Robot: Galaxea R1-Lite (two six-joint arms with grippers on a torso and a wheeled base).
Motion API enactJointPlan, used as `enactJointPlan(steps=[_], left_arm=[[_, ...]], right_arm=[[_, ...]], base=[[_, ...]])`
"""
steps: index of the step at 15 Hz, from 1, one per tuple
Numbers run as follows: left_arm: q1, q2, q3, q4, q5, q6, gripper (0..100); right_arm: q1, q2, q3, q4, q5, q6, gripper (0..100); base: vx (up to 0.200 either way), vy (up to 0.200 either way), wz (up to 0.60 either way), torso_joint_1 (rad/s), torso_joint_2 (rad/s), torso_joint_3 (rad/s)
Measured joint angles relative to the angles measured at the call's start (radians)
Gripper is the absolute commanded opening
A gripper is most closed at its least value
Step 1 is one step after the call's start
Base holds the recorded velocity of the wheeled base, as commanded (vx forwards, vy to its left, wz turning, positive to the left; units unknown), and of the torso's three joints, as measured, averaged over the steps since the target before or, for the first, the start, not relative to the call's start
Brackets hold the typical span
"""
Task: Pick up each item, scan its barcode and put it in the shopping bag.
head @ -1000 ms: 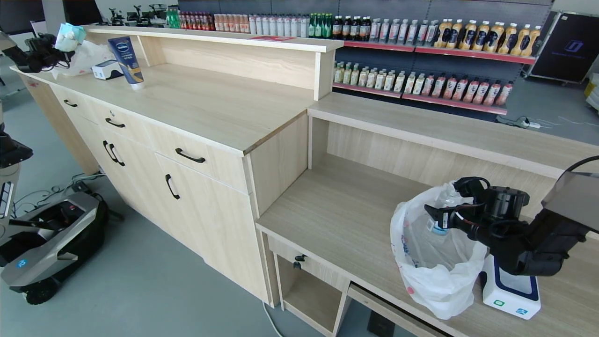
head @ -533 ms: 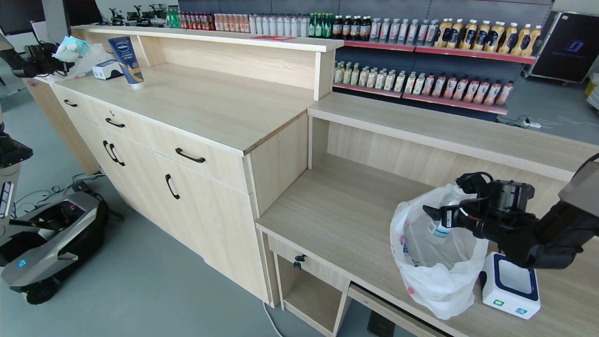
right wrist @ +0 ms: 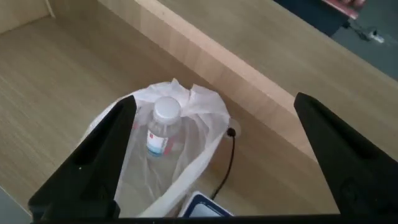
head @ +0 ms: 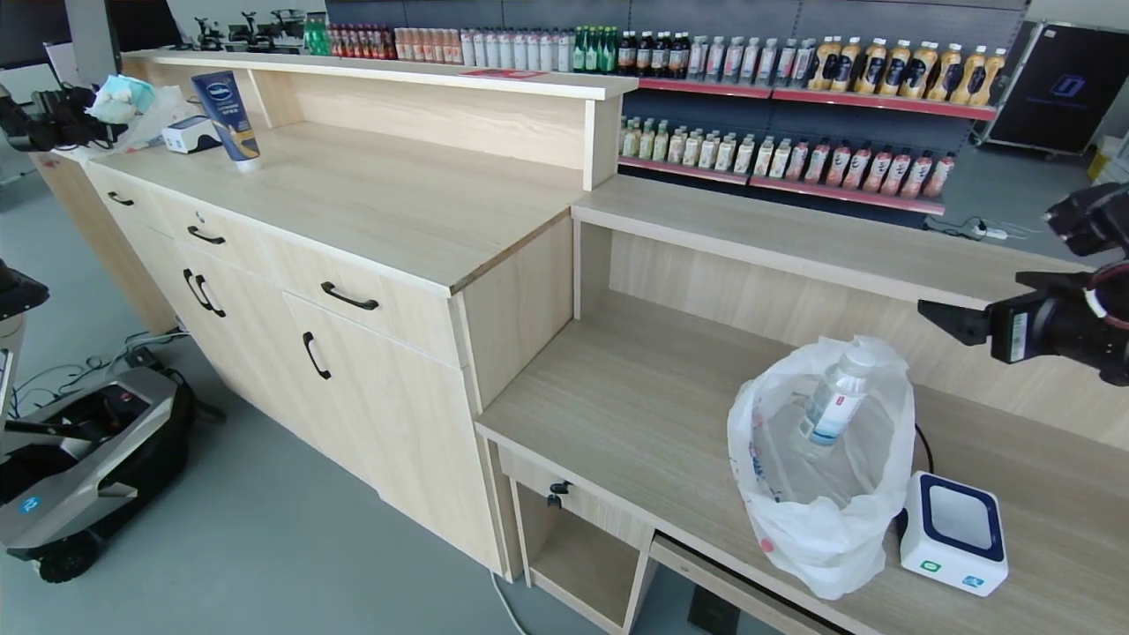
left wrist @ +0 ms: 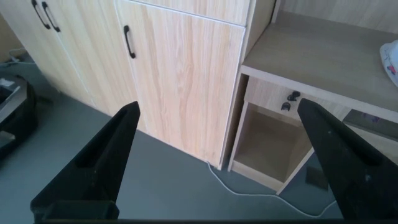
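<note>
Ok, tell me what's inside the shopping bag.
A clear bottle with a white cap leans inside the shopping bag. The bag's folds cover its bottom, so other items cannot be ruled out.

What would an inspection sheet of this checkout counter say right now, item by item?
Surface: lower counter, pale wood.
Job's things: shopping bag stands open on it, bottle leaning inside; scanner beside the bag, on its right.
Clutter: blue tube and white box on the far upper counter.
Grippers: left end effector open, empty, in front of the cabinet; right end effector open, empty, raised to the right of the bag.
Cables: black cable behind the bag; white cord below the lower counter.
Surroundings: shelves of drink bottles behind.
</note>
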Motion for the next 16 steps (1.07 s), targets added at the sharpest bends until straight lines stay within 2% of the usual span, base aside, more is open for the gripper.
enactJointPlan(steps=[3,6,8,11,16], left_arm=[[0.0,0.0,0.0,0.0,0.0,0.0,100],[0.0,0.0,0.0,0.0,0.0,0.0,100],[0.0,0.0,0.0,0.0,0.0,0.0,100],[-0.001,0.0,0.0,0.0,0.0,0.0,100],[-0.001,0.0,0.0,0.0,0.0,0.0,100]], right_arm=[[-0.171,-0.245,0.066,0.265,0.014,-0.061,100],[-0.385,-0.41,0.098,0.61,0.005,-0.068,100],[-0.509,-0.474,0.118,0.721,0.001,-0.061,100],[-0.584,-0.45,0.147,0.62,0.002,-0.041,100],[-0.61,-0.182,0.253,0.156,0.01,-0.042,100]], base=[[0.0,0.0,-0.6,0.005,0.0,0.004],[0.0,0.0,-0.6,0.001,0.0,0.009],[0.0,0.0,-0.6,0.0,0.01,0.0],[0.0,0.0,0.0,0.0,0.0,0.0],[0.0,0.0,0.0,0.0,0.0,0.0]])
